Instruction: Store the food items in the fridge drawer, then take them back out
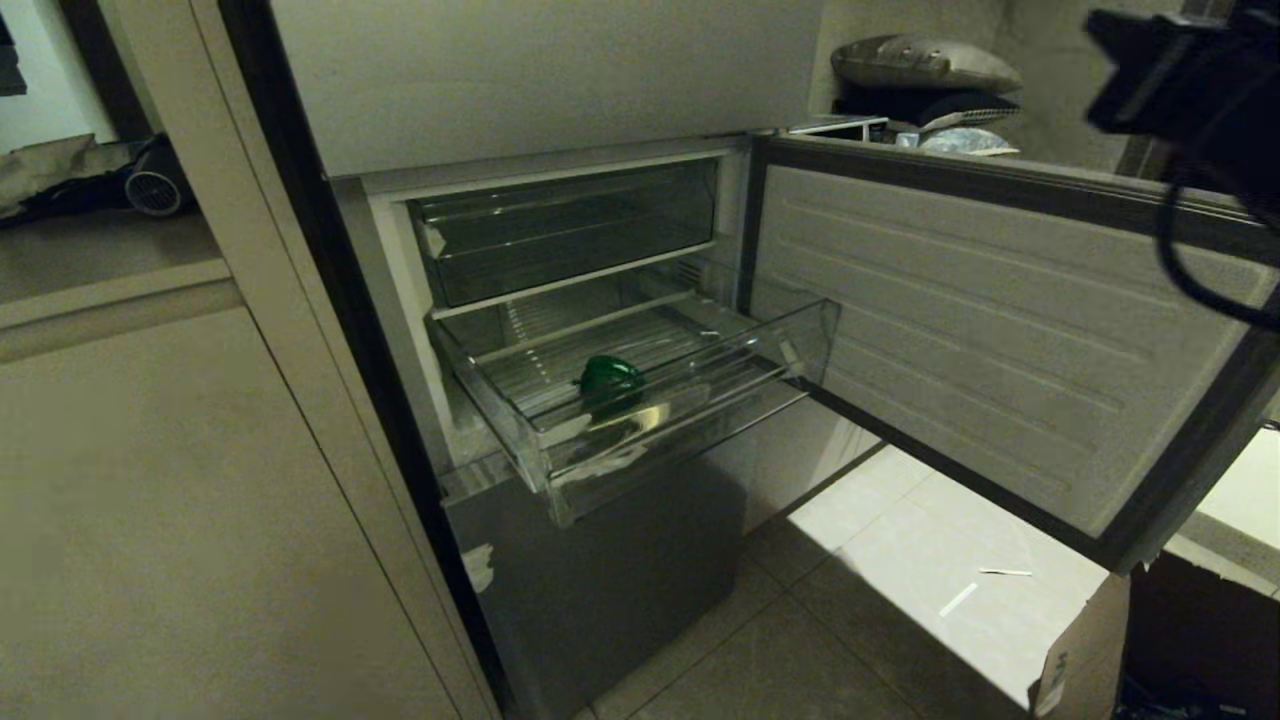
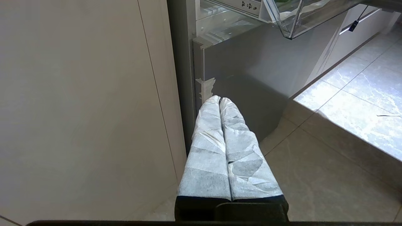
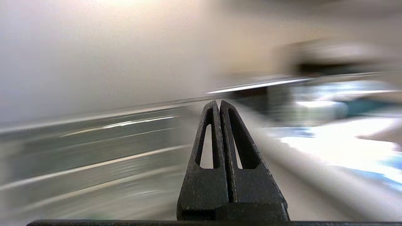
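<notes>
No brand or label can be read anywhere; the few printed marks on the cardboard box at the lower right of the head view are too small to make out. The right arm is raised into the upper right corner of that view, above the open fridge door. Its wrist view is smeared, yet the right gripper shows plainly: dark slotted fingers pressed together, holding nothing. The left gripper points nearly level, at the centre of its wrist view, before the grey lower door panel, its white-wrapped fingers closed and empty. The clear fridge drawer stands pulled out at mid-frame. A glossy green pepper lies on its ridged floor, near the front wall.
</notes>
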